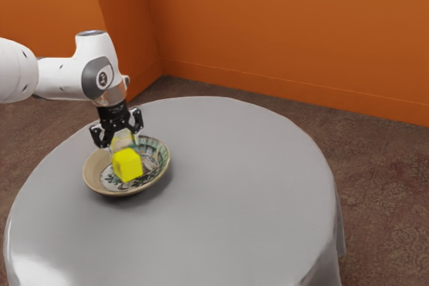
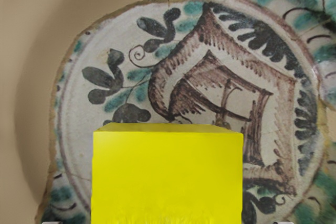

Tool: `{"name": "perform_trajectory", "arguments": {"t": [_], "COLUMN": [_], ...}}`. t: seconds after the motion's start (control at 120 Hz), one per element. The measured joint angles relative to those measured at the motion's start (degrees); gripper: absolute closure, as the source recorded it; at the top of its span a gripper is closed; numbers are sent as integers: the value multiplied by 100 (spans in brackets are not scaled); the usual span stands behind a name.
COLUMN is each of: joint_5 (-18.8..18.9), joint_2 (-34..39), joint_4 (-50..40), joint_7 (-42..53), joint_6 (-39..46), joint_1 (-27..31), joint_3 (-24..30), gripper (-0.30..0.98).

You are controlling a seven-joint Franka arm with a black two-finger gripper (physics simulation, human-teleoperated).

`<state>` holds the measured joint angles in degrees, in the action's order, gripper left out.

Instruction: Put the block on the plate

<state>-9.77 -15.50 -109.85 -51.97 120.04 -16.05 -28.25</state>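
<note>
Block (image 2: 168, 177): seen just under gripper (image 1: 125, 149), within plate's (image 1: 92, 177) rim outline; cannot tell whether gripped or let go, nor whether touching plate. Farther: gray-covered table (image 1: 234, 185), brown floor (image 1: 375, 179), orange wall (image 1: 281, 31).

Lighting found moderate and soft. The orange wall (image 1: 281, 31) glows warmly, its recessed corner face a shade darker; the brown carpet (image 1: 379, 185) reads dim. On the gray tablecloth (image 1: 234, 179), a pale glare patch lies at the near edge, toward the exterior view's left. The plate (image 1: 98, 183) casts a faint, soft-edged shadow onto the cloth. Seen closely, the block (image 2: 168, 174) shows strong, nearly flat yellow with little shading on its large face.
</note>
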Motion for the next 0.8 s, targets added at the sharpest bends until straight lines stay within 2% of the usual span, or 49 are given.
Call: {"name": "perform_trajectory", "arguments": {"t": [0.1,0.233,0.308,0.375,0.442,0.542,0.633,0.8], "joint_5": [77,652,930,1067,1130,1157,1147,1073], "joint_2": [233,1183,1463,1366,1196,1337,1400,1387], "joint_4": [-38,-376,-378,-127,233,471,983,1902], "joint_7": [-3,32,263,691,1242,2094,2789,3871], "joint_6": [-3,-129,-370,-547,-676,-960,-1407,-2121], "joint_1": [16,37,279,653,1138,1469,1480,1311], "joint_3": [75,476,969,1524,2192,2800,3005,3052], "gripper": [12,6,4,3,2,1,1,0]}}
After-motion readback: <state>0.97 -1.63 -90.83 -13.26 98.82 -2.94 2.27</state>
